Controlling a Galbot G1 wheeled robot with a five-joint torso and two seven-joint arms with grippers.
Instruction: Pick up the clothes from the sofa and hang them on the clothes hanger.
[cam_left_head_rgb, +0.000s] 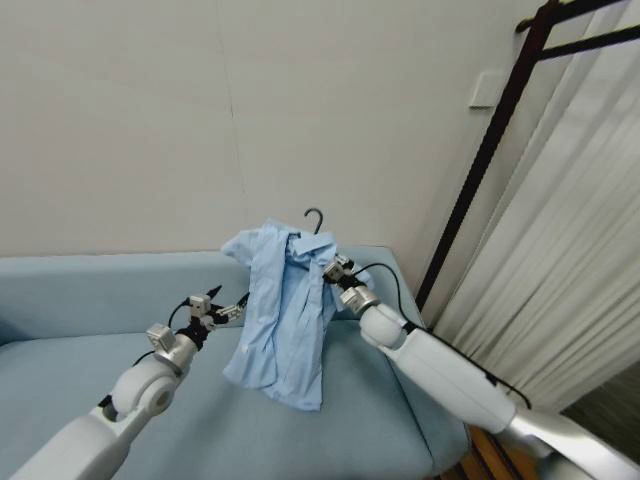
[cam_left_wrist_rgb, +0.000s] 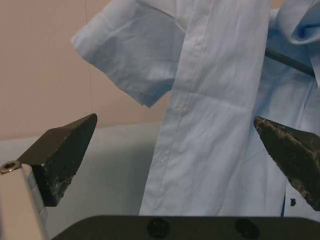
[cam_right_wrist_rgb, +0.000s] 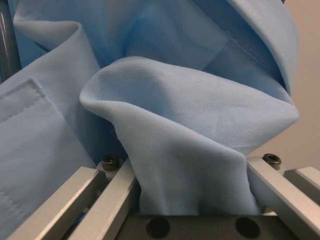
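A light blue shirt (cam_left_head_rgb: 285, 320) hangs on a black hanger (cam_left_head_rgb: 315, 219) in the air above the pale blue sofa (cam_left_head_rgb: 90, 300). My right gripper (cam_left_head_rgb: 336, 270) is shut on the shirt's shoulder beside the collar; bunched fabric (cam_right_wrist_rgb: 190, 125) fills the space between its metal fingers (cam_right_wrist_rgb: 272, 187). My left gripper (cam_left_head_rgb: 226, 306) is open just left of the shirt's front edge, level with its middle. From the left wrist, its dark fingertips (cam_left_wrist_rgb: 62, 155) stand wide apart in front of the button placket (cam_left_wrist_rgb: 210, 125), not touching it. A hanger bar (cam_left_wrist_rgb: 290, 61) shows behind the cloth.
A dark metal clothes rack (cam_left_head_rgb: 480, 170) stands to the right of the sofa, its top bar high at the upper right. White curtains (cam_left_head_rgb: 570, 260) hang behind it. A plain wall (cam_left_head_rgb: 150, 120) backs the sofa.
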